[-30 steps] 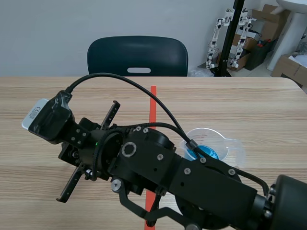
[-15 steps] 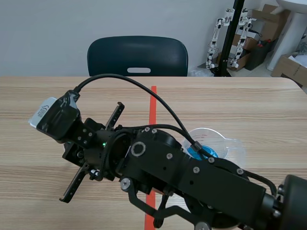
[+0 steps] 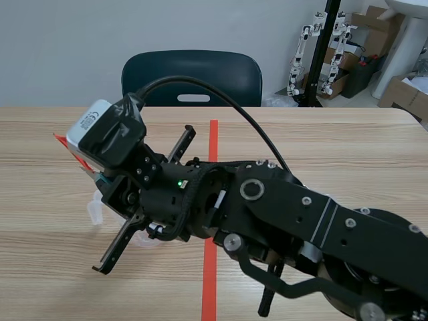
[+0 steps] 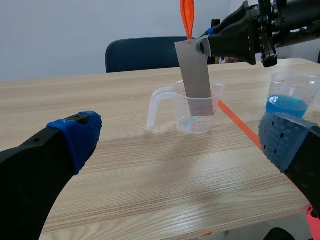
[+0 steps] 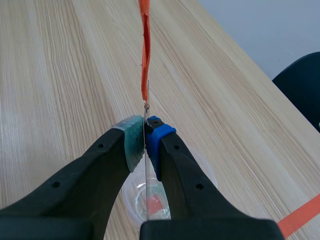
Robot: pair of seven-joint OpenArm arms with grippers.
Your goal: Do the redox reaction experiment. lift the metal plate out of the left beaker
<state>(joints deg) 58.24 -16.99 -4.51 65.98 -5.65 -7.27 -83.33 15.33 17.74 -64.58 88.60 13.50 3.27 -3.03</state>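
Observation:
In the left wrist view a grey metal plate [image 4: 196,75] hangs upright with an orange ribbon [image 4: 186,15] at its top. My right gripper [image 4: 204,46] is shut on the plate's upper edge. The plate's lower part is still inside the clear left beaker [image 4: 172,97], off the bottom. The right wrist view shows the same hold: the right gripper [image 5: 145,131] pinches the thin plate [image 5: 146,97], the ribbon [image 5: 144,45] is ahead of it and the beaker [image 5: 131,200] is below. My left gripper [image 4: 180,142] is open, well short of the beaker.
A second beaker [image 4: 290,97] with blue liquid stands beside the first, across the orange tape line [image 4: 235,122]. The right arm [image 3: 281,221] crosses the table in the scene view, hiding most of the left beaker [image 3: 95,208]. A dark chair [image 3: 192,77] stands behind the table.
The right arm's wrist has risen and swung toward the table's far side, carrying the plate upward. The blue-liquid beaker is now hidden behind the arm in the scene view.

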